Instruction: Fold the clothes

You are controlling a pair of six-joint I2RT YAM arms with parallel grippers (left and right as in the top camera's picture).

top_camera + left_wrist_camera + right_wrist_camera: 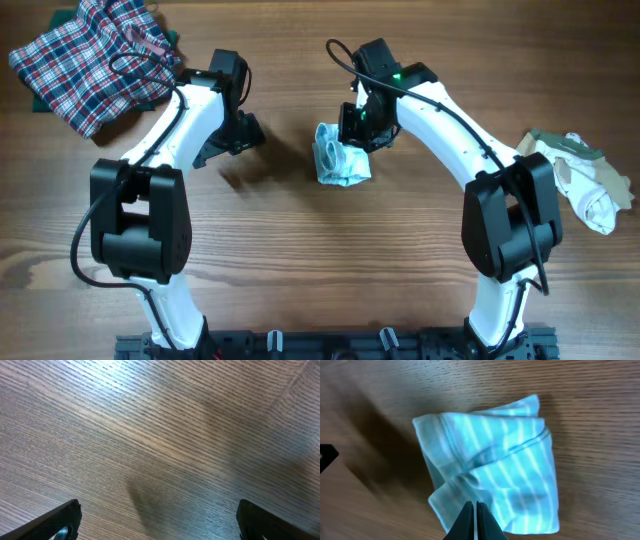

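Observation:
The pale blue-white striped cloth [340, 163] lies folded into a small square at the table's middle, and it fills the right wrist view [495, 475]. My right gripper [357, 128] is at the cloth's far edge. Its jaws are shut, and the tips [475, 504] hover just above the cloth where creases gather. My left gripper [240, 135] hangs to the left of the cloth, apart from it. It is open wide over bare wood [157, 507] with nothing between its fingers.
A red-white-blue plaid garment [90, 60] lies bunched at the far left corner on a dark green cloth [40, 100]. A beige and white heap [585, 180] sits at the right edge. The table is brown wood.

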